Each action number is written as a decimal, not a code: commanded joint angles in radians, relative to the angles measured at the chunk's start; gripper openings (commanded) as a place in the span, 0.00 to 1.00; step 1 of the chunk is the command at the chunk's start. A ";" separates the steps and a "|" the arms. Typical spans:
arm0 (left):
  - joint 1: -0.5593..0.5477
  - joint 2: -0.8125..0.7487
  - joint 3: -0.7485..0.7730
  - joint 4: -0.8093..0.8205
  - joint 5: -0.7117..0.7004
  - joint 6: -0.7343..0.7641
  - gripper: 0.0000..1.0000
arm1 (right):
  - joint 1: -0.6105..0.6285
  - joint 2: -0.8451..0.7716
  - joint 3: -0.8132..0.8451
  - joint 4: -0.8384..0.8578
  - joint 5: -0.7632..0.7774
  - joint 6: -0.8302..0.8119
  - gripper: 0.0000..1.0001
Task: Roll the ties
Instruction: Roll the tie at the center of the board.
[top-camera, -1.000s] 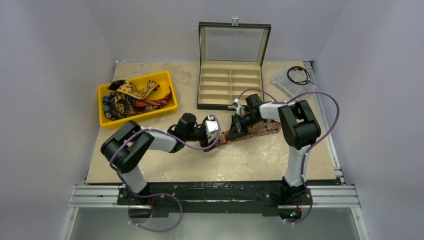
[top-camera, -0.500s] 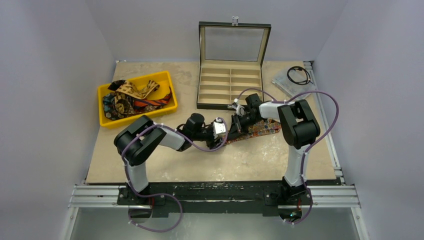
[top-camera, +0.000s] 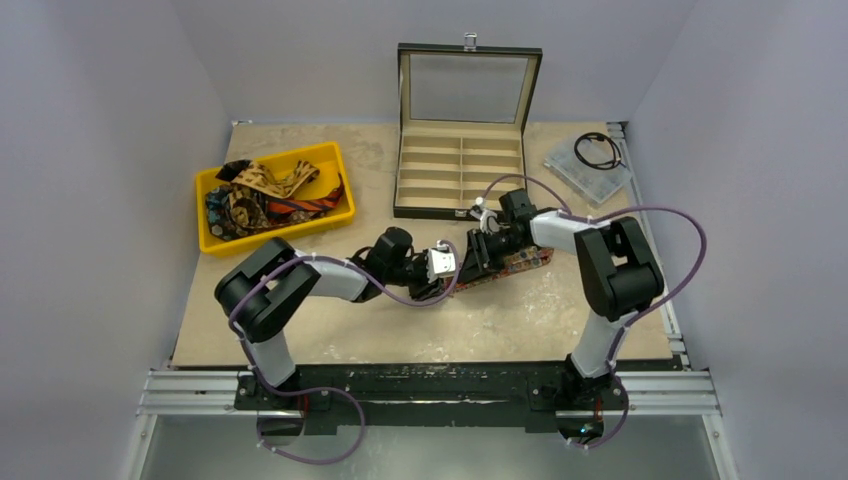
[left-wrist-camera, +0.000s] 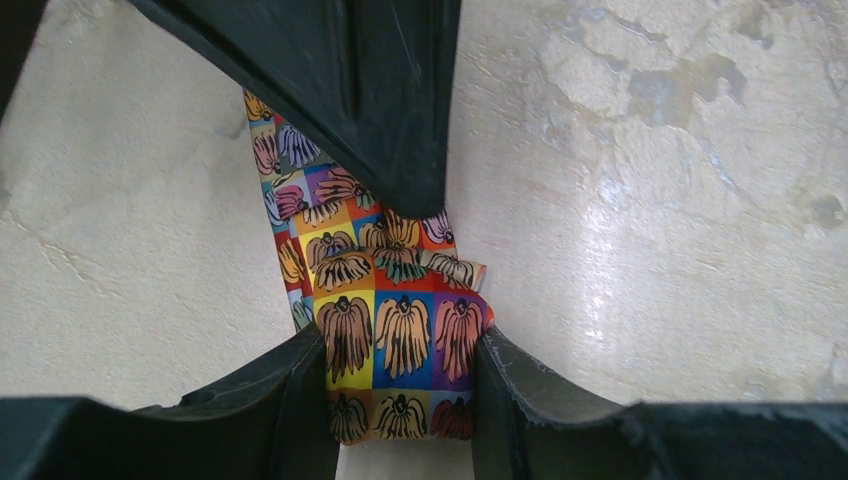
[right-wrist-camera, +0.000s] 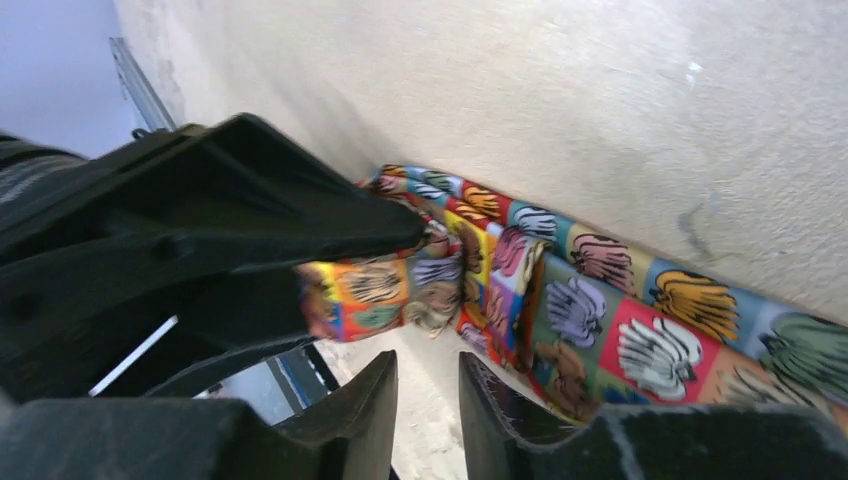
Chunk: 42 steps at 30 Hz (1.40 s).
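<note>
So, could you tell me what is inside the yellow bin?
The yellow bin holds a tangled heap: a tan-brown tie, a red-black striped tie and a dark patterned tie. Anything beneath them is covered.

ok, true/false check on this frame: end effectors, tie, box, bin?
1. The left end effector grips the multicoloured tie by its folded end. True.
2. The box is shut. False: its lid stands open.
3. More ties lie in the yellow bin. True.
4. The multicoloured tie sits in a box compartment. False: it lies on the table, in front of the box.
</note>
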<state>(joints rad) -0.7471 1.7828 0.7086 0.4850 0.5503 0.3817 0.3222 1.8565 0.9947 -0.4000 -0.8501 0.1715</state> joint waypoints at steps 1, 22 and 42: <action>0.004 -0.028 0.020 -0.266 0.039 0.006 0.07 | -0.001 -0.133 0.005 -0.009 -0.002 -0.019 0.32; 0.047 -0.142 0.054 -0.285 -0.078 -0.083 0.08 | -0.015 0.025 -0.007 -0.053 0.264 -0.064 0.24; -0.016 0.006 0.146 -0.483 -0.196 0.042 0.12 | 0.016 -0.125 0.028 0.029 0.039 0.039 0.65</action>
<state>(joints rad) -0.7597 1.7546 0.8597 0.1043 0.4095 0.3988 0.3172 1.8145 1.0470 -0.4427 -0.7521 0.1486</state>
